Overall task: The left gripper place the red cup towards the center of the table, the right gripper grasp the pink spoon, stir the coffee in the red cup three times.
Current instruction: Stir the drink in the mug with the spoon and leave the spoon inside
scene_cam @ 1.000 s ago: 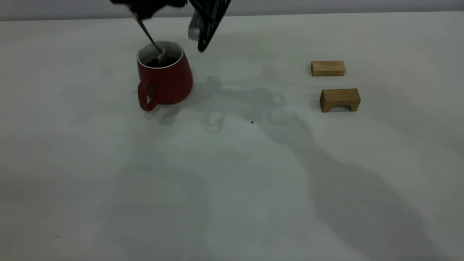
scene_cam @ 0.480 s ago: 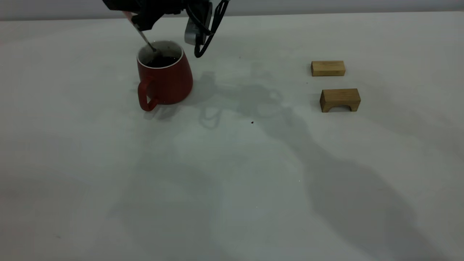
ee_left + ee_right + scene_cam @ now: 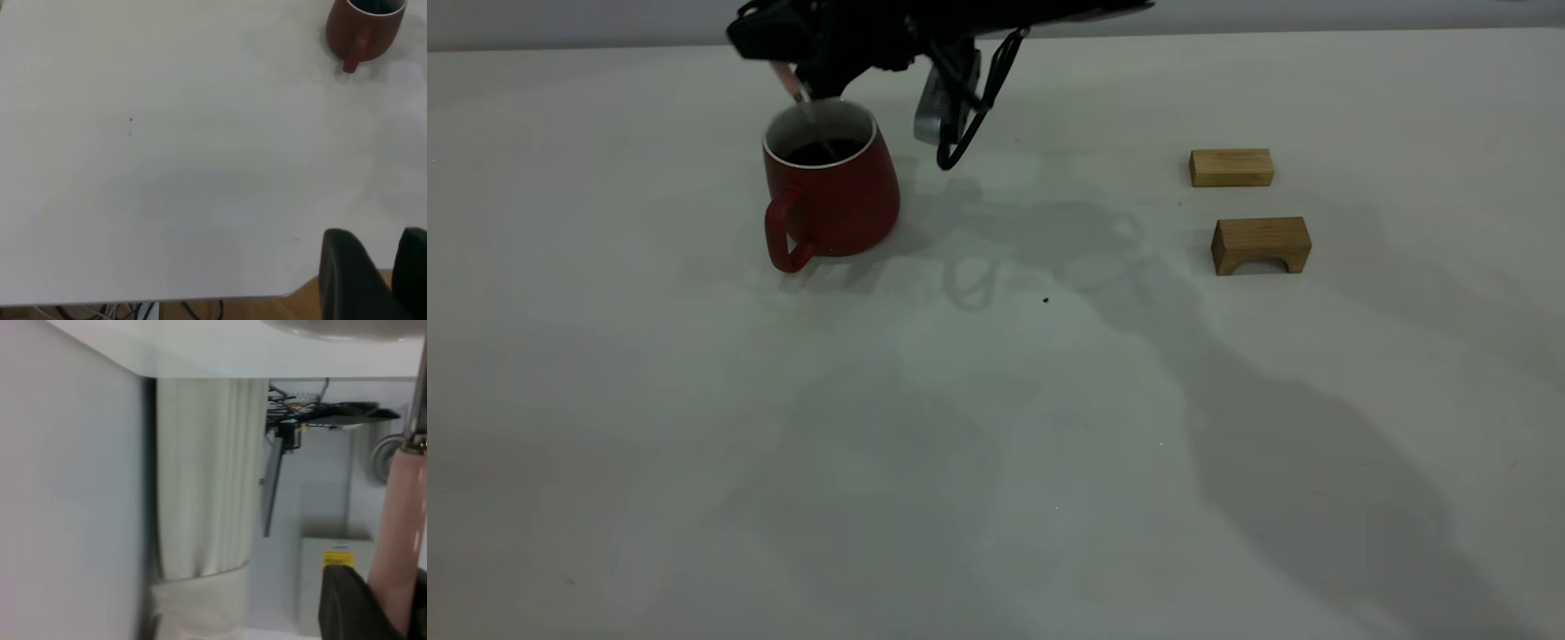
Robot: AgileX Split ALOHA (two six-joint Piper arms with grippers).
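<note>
The right gripper (image 3: 805,76) hangs just above the far rim of the red cup, clamped on the pink spoon. The left gripper (image 3: 377,267) sits well away at the table edge, its fingers a narrow gap apart, holding nothing.

Under both spreads the table (image 3: 996,427), pale and bare for the most part. Directly below the right gripper stands the red cup (image 3: 831,191), upright, handle turned toward the exterior camera. Well off to that gripper's side, across the table, lie two wooden blocks (image 3: 1232,167), one plain, one arched. The pink spoon (image 3: 789,82) slants down from the gripper, its metal neck reaching into the cup. Inside lies the coffee (image 3: 823,153), dark below the white wall.
</note>
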